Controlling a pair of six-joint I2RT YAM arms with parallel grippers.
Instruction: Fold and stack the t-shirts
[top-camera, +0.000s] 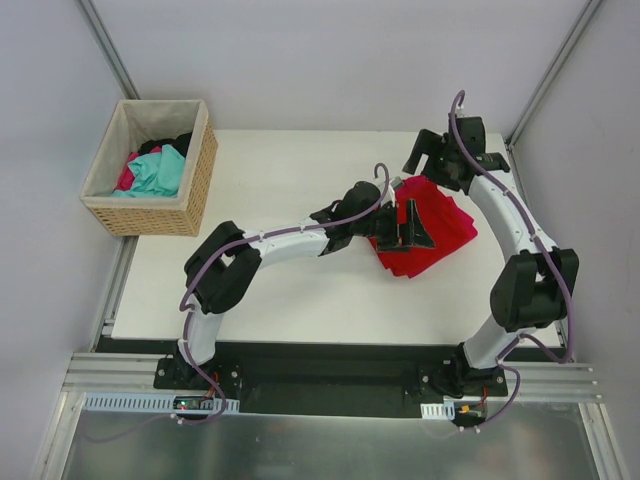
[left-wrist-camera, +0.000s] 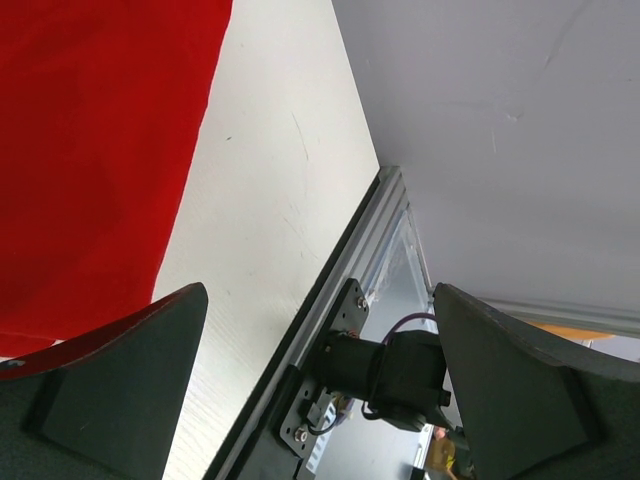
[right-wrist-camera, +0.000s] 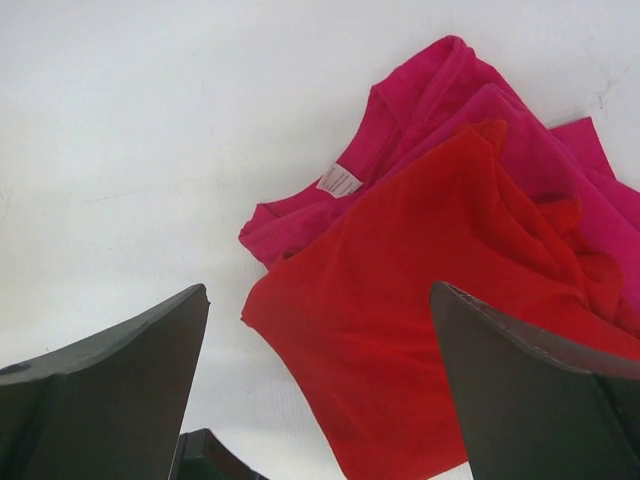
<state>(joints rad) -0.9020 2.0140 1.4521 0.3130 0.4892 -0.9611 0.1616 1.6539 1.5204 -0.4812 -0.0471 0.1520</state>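
Look across the bench (top-camera: 280, 200) from the wicker basket (top-camera: 197, 175), well apart from it toward the opposite side, to find both t-shirts (top-camera: 425, 240) in one pile. See the red t-shirt (right-wrist-camera: 420, 340) on top, touching the magenta t-shirt (right-wrist-camera: 440, 90) beneath, with the white neck label (right-wrist-camera: 338, 182) peeking out just beside the red edge. Read both as roughly squared rather than rumpled, so treat the folding and the stacking as already done.

Note the left pincer (top-camera: 405, 232) released, jaws spread wide, hanging over the side of the red cloth nearer the basket and gripping nothing. Note the right pincer (top-camera: 420, 160) equally released and empty, near the pile's far edge, about as deep on the bench as the basket.

Start with the top layer only. Lower the left pincer onto the red edge facing the basket and pinch red cloth alone. Check the left wrist view for magenta between the fingers (left-wrist-camera: 120, 390) before clenching. Bring the right pincer to a second red corner, away from the label, to avoid dragging the lower shirt along. Pull gently outward with both pincers to take out wrinkles. Expect soft cloth to sag and bunch under a fast move. Leave the magenta shirt for afterwards.
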